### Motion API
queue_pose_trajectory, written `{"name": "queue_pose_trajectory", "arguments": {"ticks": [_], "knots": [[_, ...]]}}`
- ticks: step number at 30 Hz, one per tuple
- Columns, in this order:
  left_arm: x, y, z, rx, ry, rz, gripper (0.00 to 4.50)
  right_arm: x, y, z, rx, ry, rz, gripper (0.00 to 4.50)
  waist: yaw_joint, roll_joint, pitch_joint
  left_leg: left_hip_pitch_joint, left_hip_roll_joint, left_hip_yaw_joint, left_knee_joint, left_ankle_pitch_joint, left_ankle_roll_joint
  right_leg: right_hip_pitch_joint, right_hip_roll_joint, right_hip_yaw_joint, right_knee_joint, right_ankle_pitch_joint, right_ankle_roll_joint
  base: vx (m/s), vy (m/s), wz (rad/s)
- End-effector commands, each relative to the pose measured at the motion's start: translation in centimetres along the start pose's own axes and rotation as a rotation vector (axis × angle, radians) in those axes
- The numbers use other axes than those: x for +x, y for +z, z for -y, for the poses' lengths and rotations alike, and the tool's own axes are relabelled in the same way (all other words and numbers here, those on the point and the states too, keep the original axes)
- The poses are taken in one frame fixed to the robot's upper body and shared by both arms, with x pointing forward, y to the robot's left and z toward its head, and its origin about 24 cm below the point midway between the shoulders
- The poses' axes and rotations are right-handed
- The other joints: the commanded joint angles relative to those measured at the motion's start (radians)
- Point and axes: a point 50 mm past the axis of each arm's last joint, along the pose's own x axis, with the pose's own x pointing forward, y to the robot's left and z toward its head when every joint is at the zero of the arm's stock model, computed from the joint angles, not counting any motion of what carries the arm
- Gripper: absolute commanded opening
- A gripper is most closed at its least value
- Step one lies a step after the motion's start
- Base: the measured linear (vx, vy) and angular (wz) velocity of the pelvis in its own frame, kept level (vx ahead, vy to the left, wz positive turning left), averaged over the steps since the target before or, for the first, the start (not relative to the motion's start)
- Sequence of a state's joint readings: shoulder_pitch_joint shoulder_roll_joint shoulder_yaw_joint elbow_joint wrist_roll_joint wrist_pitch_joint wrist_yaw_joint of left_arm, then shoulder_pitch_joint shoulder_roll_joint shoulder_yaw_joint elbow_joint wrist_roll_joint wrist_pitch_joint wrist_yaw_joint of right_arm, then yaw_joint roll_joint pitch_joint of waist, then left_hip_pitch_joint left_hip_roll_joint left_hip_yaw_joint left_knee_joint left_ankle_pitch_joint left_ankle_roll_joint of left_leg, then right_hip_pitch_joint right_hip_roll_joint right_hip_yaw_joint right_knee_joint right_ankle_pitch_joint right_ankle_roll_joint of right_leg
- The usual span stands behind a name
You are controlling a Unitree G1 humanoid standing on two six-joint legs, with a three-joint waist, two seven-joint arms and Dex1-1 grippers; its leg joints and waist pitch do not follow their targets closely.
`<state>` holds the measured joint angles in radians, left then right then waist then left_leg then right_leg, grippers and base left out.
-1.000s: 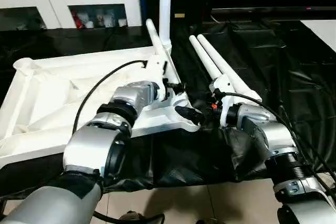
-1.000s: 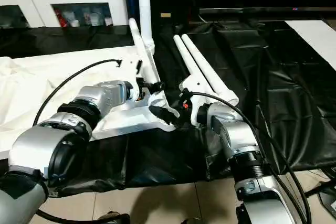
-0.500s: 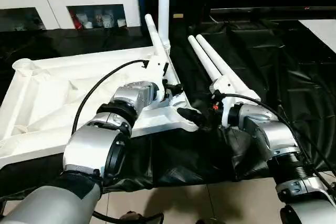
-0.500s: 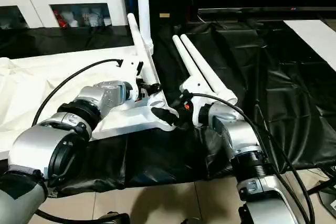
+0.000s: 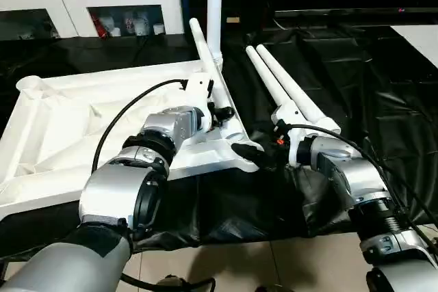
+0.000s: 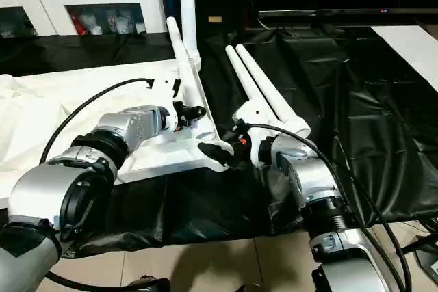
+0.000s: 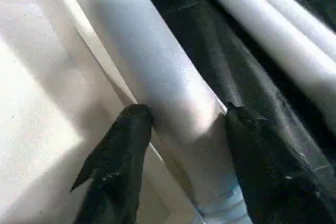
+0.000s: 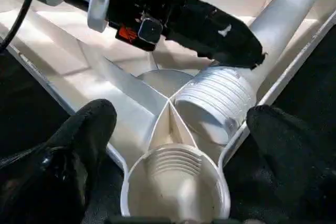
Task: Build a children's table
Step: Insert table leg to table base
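Black fingers (image 7: 118,171) of the left gripper (image 7: 181,129) either side of a long white tubular plastic leg (image 7: 152,72), tips touching its flanks near the threaded end, closed about halfway around it. Same leg lying slanted inside the white ribbed rectangular plastic tabletop (image 5: 82,121), along its right edge, threaded end (image 8: 218,100) resting just beside the round near-right corner socket (image 8: 176,184), not in it. Socket open and holding nothing.

Right gripper (image 8: 176,145) spread wide, black fingers (image 8: 79,135) well apart and straddling that near-right corner of the tabletop from outside, clamped on nothing.

Tabletop upside down on a black plastic sheet (image 5: 369,80), ribs up, tilted slightly. Second white leg (image 5: 214,5) standing upright at the tabletop's far-right corner. Two more white tubular legs (image 5: 287,87) lying side by side on the sheet, just right of the tabletop, flared ends towards the right gripper. White cabinet with glass doors (image 5: 89,1) beyond the tabletop's far edge.
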<state>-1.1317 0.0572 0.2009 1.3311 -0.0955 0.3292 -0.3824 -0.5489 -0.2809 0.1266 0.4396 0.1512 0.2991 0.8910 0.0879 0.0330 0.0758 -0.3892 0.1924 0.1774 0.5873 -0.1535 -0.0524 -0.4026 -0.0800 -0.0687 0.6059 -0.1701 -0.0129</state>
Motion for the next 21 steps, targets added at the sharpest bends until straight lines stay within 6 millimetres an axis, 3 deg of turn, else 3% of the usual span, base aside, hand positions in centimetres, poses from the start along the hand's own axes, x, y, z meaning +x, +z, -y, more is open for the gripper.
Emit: {"name": "queue_pose_trajectory", "arguments": {"ticks": [1, 2, 8, 10, 13, 14, 15, 17, 18, 19, 20, 21], "knots": [[0.0, -1.3, -0.5, -0.035, 0.005, -0.041, 2.23, -0.1, 0.7, 0.3, -0.028, -0.012, 0.013, 4.5, 0.0, -0.006, -0.087, 0.019, 0.025, -0.012, -0.055, -0.224, 0.07, 0.059, -0.062, 0.034, -0.084, -0.202, -0.234, 0.0, 0.0, 0.0], [-0.1, -1.1, -0.6, -0.038, 0.006, -0.029, 2.2, -0.2, 0.9, 0.4, -0.027, -0.018, 0.021, 4.5, 0.001, -0.002, -0.086, 0.019, 0.025, -0.013, -0.055, -0.226, 0.069, 0.058, -0.062, 0.034, -0.084, -0.203, -0.234, 0.0, 0.0, 0.0], [-0.8, 0.8, -1.3, 0.045, -0.036, 0.031, 1.78, -1.1, 1.9, 1.2, -0.013, -0.054, 0.075, 4.5, 0.004, -0.006, -0.087, 0.02, 0.026, -0.013, -0.057, -0.223, 0.067, 0.059, -0.063, 0.035, -0.082, -0.201, -0.232, 0.0, 0.0, 0.0], [-1.3, 2.0, -1.3, 0.055, -0.107, 0.069, 1.68, -1.4, 2.3, 1.5, 0.0, -0.066, 0.095, 4.5, 0.005, -0.009, -0.087, 0.019, 0.026, -0.013, -0.056, -0.213, 0.07, 0.06, -0.064, 0.035, -0.08, -0.185, -0.24, 0.0, 0.0, 0.0], [-2.5, 4.0, -1.5, 0.097, -0.235, 0.153, 1.35, -1.3, 2.7, 1.8, 0.026, -0.081, 0.119, 4.5, 0.01, -0.023, -0.087, 0.017, 0.031, -0.011, -0.057, -0.183, 0.079, 0.06, -0.07, 0.036, -0.074, -0.169, -0.26, 0.0, 0.0, 0.0], [-2.8, 4.4, -1.6, 0.115, -0.248, 0.174, 1.31, -1.2, 2.8, 1.8, 0.031, -0.088, 0.122, 4.5, 0.011, -0.019, -0.087, 0.015, 0.031, -0.012, -0.057, -0.177, 0.077, 0.06, -0.071, 0.035, -0.07, -0.168, -0.265, 0.0, 0.0, 0.0], [-3.1, 4.7, -1.8, 0.122, -0.248, 0.195, 1.22, -1.0, 3.0, 2.0, 0.036, -0.102, 0.124, 4.5, 0.009, -0.025, -0.086, 0.016, 0.034, -0.01, -0.058, -0.181, 0.075, 0.057, -0.071, 0.036, -0.07, -0.169, -0.269, 0.0, 0.0, 0.0], [-3.6, 5.1, -2.2, 0.127, -0.245, 0.224, 1.11, -0.7, 3.1, 2.2, 0.039, -0.126, 0.125, 4.5, 0.007, -0.022, -0.085, 0.016, 0.032, -0.01, -0.057, -0.185, 0.07, 0.056, -0.073, 0.037, -0.067, -0.184, -0.272, 0.0, 0.0, 0.0], [-5.2, 6.2, -3.4, 0.205, -0.198, 0.348, 1.11, 0.5, 3.7, 2.8, 0.064, -0.195, 0.136, 4.5, 0.009, -0.025, -0.084, 0.02, 0.035, -0.01, -0.058, -0.187, 0.066, 0.054, -0.075, 0.038, -0.068, -0.2, -0.268, 0.0, 0.0, 0.0], [-6.0, 6.6, -3.9, 0.24, -0.177, 0.401, 1.11, 0.9, 4.0, 3.0, 0.074, -0.22, 0.142, 4.5, 0.002, -0.049, -0.082, 0.007, 0.034, -0.012, -0.062, -0.179, 0.06, 0.059, -0.079, 0.035, -0.065, -0.231, -0.258, 0.0, 0.0, 0.0], [-6.8, 6.8, -4.3, 0.316, -0.144, 0.447, 1.11, 1.4, 4.3, 3.1, 0.084, -0.239, 0.148, 4.5, 0.008, -0.035, -0.086, 0.016, 0.039, -0.014, -0.062, -0.183, 0.049, 0.055, -0.083, 0.036, -0.064, -0.243, -0.255, 0.0, 0.0, 0.0], [-7.5, 6.8, -4.7, 0.404, -0.106, 0.465, 1.3, 1.9, 4.5, 3.2, 0.089, -0.255, 0.15, 4.5, 0.0, -0.036, -0.085, 0.015, 0.042, -0.012, -0.064, -0.185, 0.038, 0.049, -0.078, 0.039, -0.063, -0.242, -0.244, 0.0, 0.0, 0.0]]}}
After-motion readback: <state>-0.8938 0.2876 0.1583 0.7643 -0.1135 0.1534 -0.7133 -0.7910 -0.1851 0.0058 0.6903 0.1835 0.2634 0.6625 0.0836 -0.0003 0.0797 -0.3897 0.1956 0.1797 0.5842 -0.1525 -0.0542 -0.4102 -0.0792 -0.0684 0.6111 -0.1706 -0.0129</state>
